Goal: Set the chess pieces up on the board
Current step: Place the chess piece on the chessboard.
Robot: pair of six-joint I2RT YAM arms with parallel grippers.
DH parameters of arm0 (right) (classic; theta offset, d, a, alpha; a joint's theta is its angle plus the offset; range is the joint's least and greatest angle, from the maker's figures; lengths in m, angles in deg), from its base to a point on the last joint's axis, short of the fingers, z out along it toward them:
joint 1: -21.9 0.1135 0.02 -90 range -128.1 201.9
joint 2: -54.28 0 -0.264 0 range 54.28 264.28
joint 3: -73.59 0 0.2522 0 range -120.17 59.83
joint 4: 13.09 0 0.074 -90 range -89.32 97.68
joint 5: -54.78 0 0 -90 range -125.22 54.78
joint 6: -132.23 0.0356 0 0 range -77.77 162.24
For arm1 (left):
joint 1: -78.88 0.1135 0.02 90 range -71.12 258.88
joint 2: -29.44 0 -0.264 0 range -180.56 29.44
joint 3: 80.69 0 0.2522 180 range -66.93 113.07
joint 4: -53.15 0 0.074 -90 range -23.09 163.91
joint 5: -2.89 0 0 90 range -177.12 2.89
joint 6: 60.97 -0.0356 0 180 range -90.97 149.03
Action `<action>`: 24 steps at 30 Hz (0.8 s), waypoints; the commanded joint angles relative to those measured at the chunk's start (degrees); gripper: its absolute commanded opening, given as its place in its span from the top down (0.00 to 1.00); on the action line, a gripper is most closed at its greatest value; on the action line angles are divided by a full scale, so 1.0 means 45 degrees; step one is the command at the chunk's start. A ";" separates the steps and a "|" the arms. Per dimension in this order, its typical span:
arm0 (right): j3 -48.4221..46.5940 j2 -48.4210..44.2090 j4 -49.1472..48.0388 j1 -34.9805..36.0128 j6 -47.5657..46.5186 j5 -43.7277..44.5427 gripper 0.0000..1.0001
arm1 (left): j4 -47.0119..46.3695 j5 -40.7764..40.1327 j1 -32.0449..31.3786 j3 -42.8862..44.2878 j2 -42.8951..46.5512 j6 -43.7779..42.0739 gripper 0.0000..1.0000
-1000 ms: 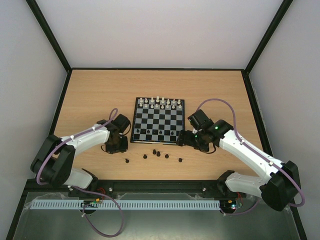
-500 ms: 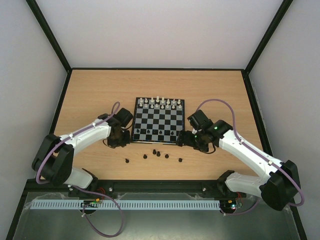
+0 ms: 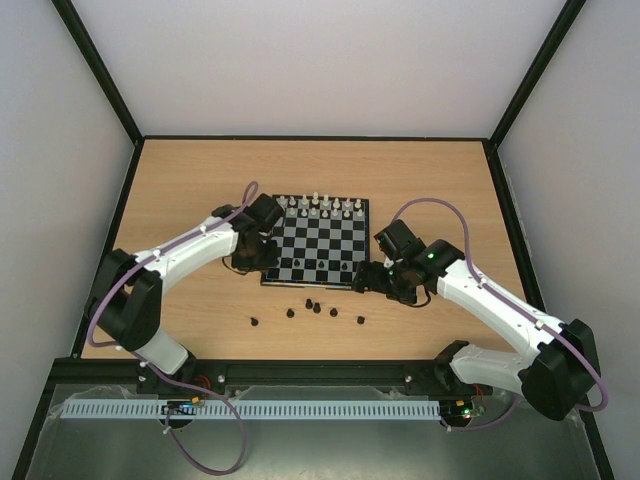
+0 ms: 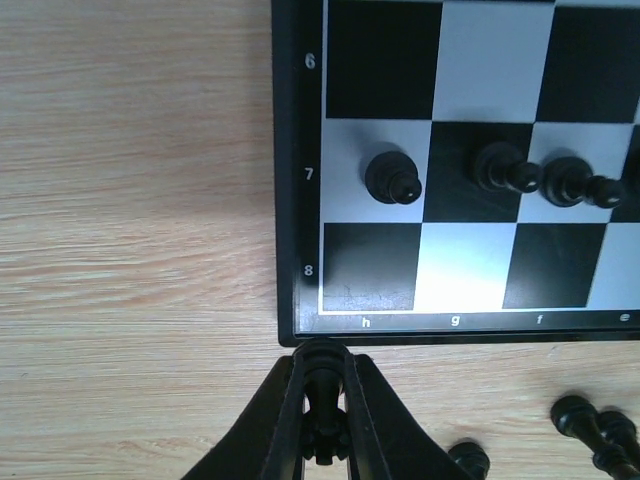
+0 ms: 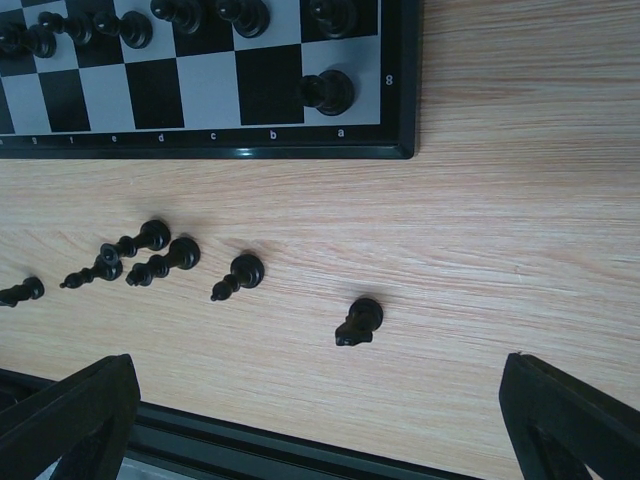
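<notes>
Left fingers [image 4: 283, 425] nearer board [image 4: 284, 200], piece [image 4: 322, 398] between

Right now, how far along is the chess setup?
Done: white pieces look set on the far rows of the board; black pawns on row 7, one back-row piece on a8. In hand: left gripper shut on a black piece just off the h8 corner; right gripper open, empty. Left: the rest of row 8, with six loose black pieces on the table.

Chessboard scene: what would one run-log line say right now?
left gripper: shut on black piece, near board corner h8 | right gripper: open, empty, over loose black pieces
</notes>
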 commanded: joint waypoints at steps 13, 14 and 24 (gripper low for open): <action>0.0491 -0.0277 0.0383 -0.0032 0.0166 -0.0170 0.01 | -0.0545 -0.0110 -0.0702 0.0381 -0.1301 0.0068 0.97; 0.0504 -0.0287 0.0380 -0.0036 0.0185 -0.0172 0.01 | -0.0566 -0.0133 -0.0698 0.0413 -0.1397 0.0060 0.97; 0.0713 -0.0411 0.0344 -0.0031 0.0225 -0.0168 0.01 | -0.0573 -0.0334 -0.0697 0.0864 -0.1959 -0.0096 0.97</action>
